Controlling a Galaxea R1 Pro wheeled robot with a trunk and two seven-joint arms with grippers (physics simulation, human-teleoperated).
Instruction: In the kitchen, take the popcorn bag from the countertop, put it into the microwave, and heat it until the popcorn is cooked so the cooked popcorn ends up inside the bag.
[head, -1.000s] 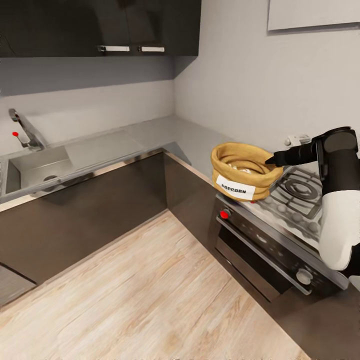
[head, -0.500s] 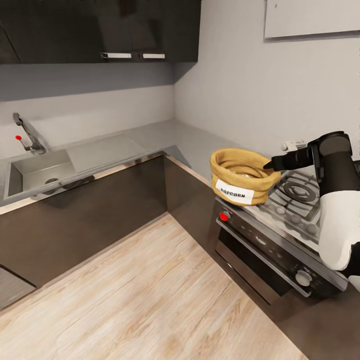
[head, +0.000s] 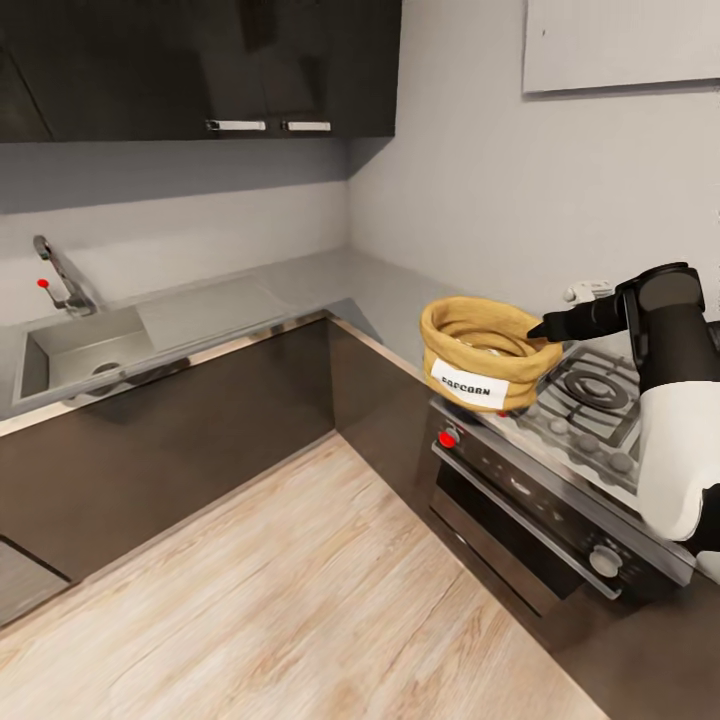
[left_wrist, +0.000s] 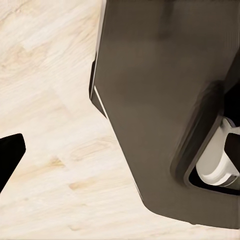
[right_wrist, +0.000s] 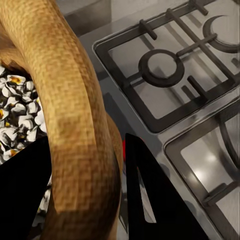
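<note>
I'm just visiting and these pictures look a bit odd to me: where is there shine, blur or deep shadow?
Head view: the glossy dark cabinet fronts mirror the pale floor, and the steel-grey countertop has a soft sheen. Left wrist view: edges look smeared and soft. Right wrist view: the mustard burlap popcorn bag is sharp, the silver gas hob shows a bright glare patch, and the right gripper fingers are featureless black.

Head view high over hob (head: 590, 400); right wrist close above.

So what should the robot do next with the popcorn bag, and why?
Probably keep carrying it and turn to look for the microwave: the right gripper pinches the popcorn bag by its rolled rim, holding it over the gas hob.
</note>
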